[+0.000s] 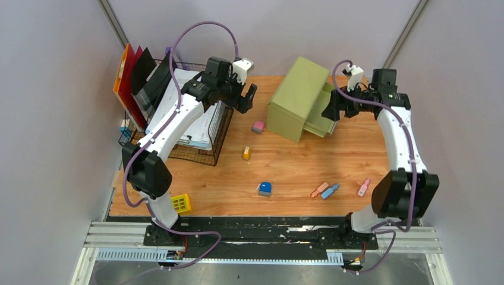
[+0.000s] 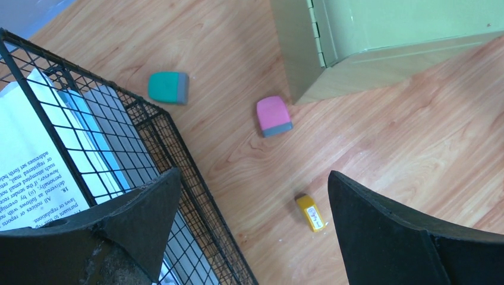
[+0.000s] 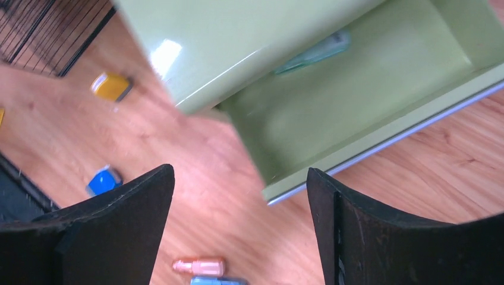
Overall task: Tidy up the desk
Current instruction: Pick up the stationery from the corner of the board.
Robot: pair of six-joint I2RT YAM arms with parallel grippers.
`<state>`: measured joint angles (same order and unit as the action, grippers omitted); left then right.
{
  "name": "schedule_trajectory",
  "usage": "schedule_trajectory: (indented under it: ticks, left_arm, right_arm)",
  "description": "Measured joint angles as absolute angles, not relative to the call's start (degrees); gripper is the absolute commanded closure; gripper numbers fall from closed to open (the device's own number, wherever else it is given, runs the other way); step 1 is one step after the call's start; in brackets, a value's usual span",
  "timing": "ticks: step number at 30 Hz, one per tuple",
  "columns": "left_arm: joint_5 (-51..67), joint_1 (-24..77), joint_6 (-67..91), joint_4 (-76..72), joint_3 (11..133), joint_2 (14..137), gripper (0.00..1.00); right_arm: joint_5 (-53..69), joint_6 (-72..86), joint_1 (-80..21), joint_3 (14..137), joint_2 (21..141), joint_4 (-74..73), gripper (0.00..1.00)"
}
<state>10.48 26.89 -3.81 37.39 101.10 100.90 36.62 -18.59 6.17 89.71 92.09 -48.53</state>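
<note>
Only the left wrist shows a teal eraser point(image 2: 169, 87) — on the desk point(image 2: 386, 136).

Clause number "18." on printed sheet point(image 2: 24, 139)

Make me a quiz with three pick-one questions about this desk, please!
1. The drawer of the green cabinet is: A shut, B open, C missing.
2. The pink eraser lies: A in the drawer, B on top of the cabinet, C on the desk beside the cabinet.
3. The wire basket is: A black, B white, C red.

Answers:
1 B, the drawer sticks out and its inside shows.
2 C, it rests on the wood by the cabinet's corner.
3 A, all its mesh is black.
</note>
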Motion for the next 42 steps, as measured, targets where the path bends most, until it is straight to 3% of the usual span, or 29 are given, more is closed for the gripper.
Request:
schedule_trajectory:
  ticks: [5,9,17,36,39,42]
  left_arm:
    - [10.8,26.6,-6.0,38.8,101.1,100.6,0.0]
    - [11.0,26.3,-7.1,40.0,101.1,99.8,0.0]
    - [10.8,26.0,-8.1,41.0,101.1,99.0,0.0]
    - [8.4,26.2,-8.3,39.5,100.6,99.0,0.0]
    - [8.3,26.2,-8.5,39.1,100.4,99.0,0.0]
    - [8.1,26.2,-8.7,38.6,100.0,98.9,0.0]
  right_arm:
    - [41.7,-26.2,5.0,78.7,80.4,-49.7,0.17]
    - [41.6,-31.0,2.6,71.3,78.1,-52.0,0.22]
    - [30.3,-39.0,-9.3,52.1,74.5,-53.6,0.19]
    - [13.0,-48.4,-24.5,41.2,71.3,-50.4,0.2]
    - [10.7,-49.3,-26.6,39.4,72.3,-48.6,0.24]
    - [8.9,-49.8,-27.9,38.3,74.1,-46.9,0.34]
